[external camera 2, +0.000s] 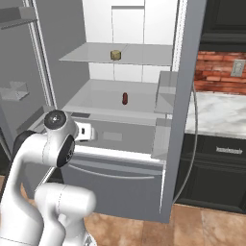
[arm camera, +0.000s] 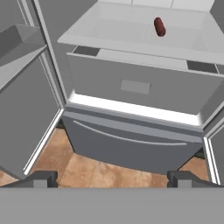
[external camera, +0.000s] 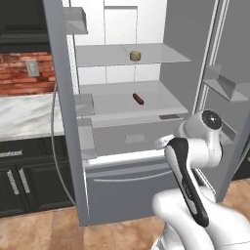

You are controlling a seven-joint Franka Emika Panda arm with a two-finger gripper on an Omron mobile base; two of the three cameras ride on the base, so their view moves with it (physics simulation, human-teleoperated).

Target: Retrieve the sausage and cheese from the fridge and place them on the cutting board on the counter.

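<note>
Grey steel frames the left base view: the fridge (external camera: 68, 122) stands with both doors swung wide, its white interior at the centre of the frame. The cheese (external camera: 135, 55), a pale yellow puck, sits on the upper shelf near the top centre. The sausage (external camera: 138, 99), a dark red rod, lies on the shelf below it, just above mid-frame. The white arm rises from the lower right. At the left edge, the marble counter (external camera: 27, 114) runs under a red brick wall (external camera: 17, 73).

In the right base view, the cheese (external camera 2: 115, 55) is at upper centre, the sausage (external camera 2: 125, 98) below it. The arm fills the lower left; the counter (external camera 2: 221, 115) shows at the right.

In the hand view, the sausage (arm camera: 159, 26) lies at the upper right on its shelf, above a grey drawer front (arm camera: 135, 87). The gripper (arm camera: 113, 179) has its fingertips (arm camera: 41, 179) set wide apart at the bottom corners, holding nothing, over the tan floor tiles (arm camera: 96, 173).
</note>
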